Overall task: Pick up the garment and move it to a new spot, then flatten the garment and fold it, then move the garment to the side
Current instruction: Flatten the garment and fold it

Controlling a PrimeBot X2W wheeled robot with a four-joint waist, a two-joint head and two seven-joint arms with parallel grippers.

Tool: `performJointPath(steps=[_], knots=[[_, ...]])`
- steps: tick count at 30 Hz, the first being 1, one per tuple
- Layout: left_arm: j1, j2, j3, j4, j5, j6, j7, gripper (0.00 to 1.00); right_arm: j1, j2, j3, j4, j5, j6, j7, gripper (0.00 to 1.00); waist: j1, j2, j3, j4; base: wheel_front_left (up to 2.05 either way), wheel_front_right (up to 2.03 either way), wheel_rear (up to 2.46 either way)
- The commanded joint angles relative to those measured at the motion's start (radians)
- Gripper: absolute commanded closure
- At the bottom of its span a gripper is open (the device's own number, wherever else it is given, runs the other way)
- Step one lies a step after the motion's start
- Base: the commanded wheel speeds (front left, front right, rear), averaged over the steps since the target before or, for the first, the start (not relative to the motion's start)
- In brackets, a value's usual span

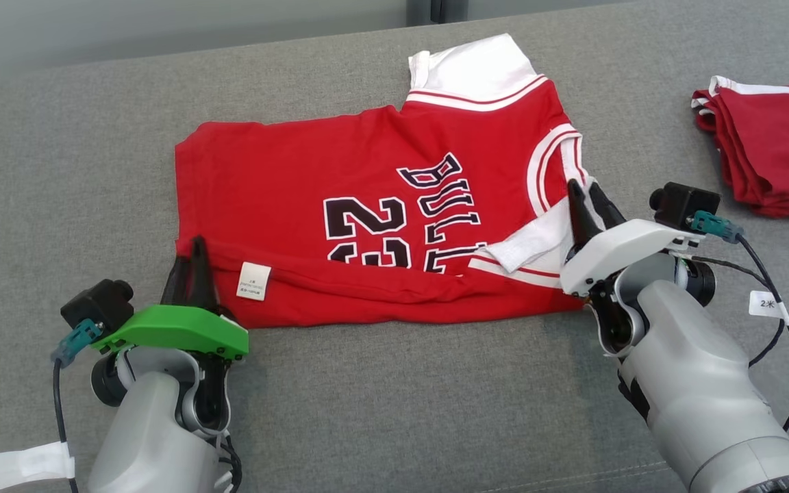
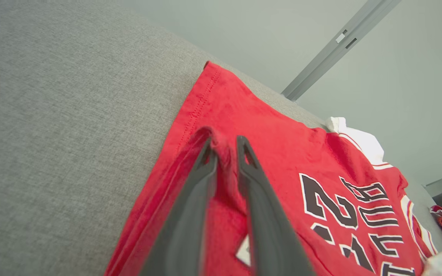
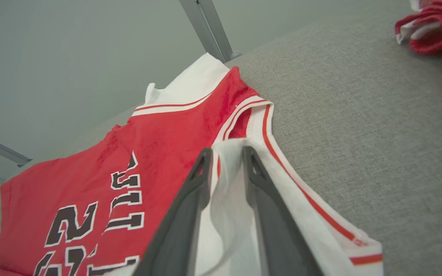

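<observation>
The garment (image 1: 340, 171) is a red jersey with black and white lettering and white trim, lying spread on the grey cushion (image 1: 394, 397), its near edge folded up over the print. My left gripper (image 1: 192, 250) is at the fold's left corner; in the left wrist view the left gripper (image 2: 225, 140) is slightly open, with a ridge of the garment (image 2: 282, 153) between its fingers. My right gripper (image 1: 584, 186) is over the white sleeve at the fold's right end. In the right wrist view the right gripper (image 3: 226, 151) is open, with loose white cloth of the garment (image 3: 167, 134) between its fingers.
A folded pile of red and white clothes (image 1: 771, 150) lies at the cushion's far right. A white care label (image 1: 254, 281) shows on the folded edge. Grey cushion stretches bare in front of the jersey and to its left.
</observation>
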Motion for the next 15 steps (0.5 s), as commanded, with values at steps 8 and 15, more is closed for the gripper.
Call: performJointPath(steps=[8, 15], knots=[[0.042, 0.005, -0.004, -0.057, -0.012, 0.006, 0.000, 0.00, -0.055, -0.002, 0.061, 0.023, 0.040, 0.000, -0.002, 0.00, 0.0000, 0.0000, -0.007, 0.025, 0.00, 0.00, 0.00], [0.103, 0.005, 0.013, -0.106, 0.009, 0.002, 0.000, 0.00, -0.034, -0.006, 0.060, -0.046, 0.028, 0.000, -0.002, 0.00, 0.0000, 0.0000, -0.027, 0.023, 0.00, 0.00, 0.00]])
